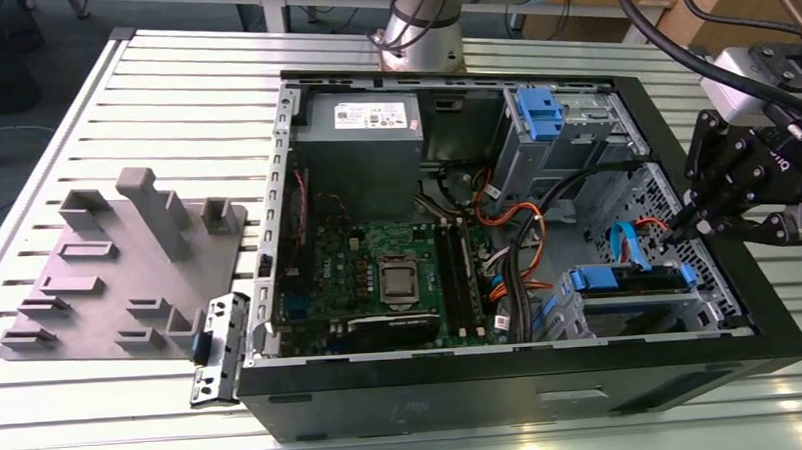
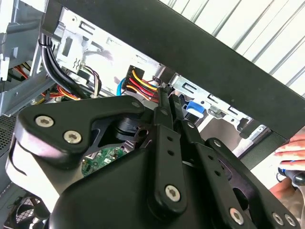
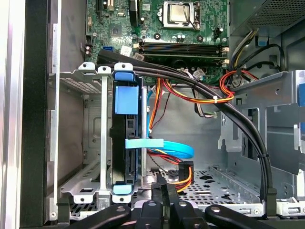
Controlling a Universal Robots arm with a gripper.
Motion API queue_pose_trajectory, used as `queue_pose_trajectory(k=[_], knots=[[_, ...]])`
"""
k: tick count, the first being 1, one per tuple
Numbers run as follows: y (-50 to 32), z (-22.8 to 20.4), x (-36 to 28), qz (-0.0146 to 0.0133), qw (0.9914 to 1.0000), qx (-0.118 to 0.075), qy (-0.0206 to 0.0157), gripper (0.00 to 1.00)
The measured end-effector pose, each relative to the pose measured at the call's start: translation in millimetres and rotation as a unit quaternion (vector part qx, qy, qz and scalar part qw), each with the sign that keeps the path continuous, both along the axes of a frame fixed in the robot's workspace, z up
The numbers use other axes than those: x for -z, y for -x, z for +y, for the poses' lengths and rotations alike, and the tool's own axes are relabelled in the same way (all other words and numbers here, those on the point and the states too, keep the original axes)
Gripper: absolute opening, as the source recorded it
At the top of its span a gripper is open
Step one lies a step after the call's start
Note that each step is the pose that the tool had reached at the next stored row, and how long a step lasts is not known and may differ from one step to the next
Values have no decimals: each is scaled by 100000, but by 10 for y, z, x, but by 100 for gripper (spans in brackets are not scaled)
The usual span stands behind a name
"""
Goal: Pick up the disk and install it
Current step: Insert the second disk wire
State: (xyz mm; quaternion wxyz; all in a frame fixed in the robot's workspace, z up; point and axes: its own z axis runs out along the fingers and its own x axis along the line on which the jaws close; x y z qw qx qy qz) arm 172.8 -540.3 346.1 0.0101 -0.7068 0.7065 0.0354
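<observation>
- Exterior view: an open PC case (image 1: 514, 381) lies on a slatted counter (image 1: 170, 113), its motherboard (image 1: 376, 276) facing up.
- The disk (image 1: 630, 280), with blue rails, sits in a cage at the case's near corner on the exterior view's right.
- The end effector (image 1: 685, 225) hangs at the case's edge on the exterior view's right, just above and beside the disk, its tips apparently not touching it.
- In the first wrist view the disk (image 3: 126, 138) stands on edge inside the metal cage (image 3: 90, 138), blue tabs at both ends; the end effector (image 3: 164, 183) is close by, beside a blue ribbon cable (image 3: 162, 145).
- Its fingers (image 2: 164, 102) are pressed narrowly together in the second wrist view, gripping nothing.
- A person's hand (image 2: 293, 155) shows outside the case there.
- A grey fixture plate (image 1: 123, 275) lies on the counter, well apart.
</observation>
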Motion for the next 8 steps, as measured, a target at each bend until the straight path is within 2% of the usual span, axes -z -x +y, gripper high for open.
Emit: queue_pose_trajectory(k=[8], knots=[[21,-5,0,-2,100000,-3,1,16]])
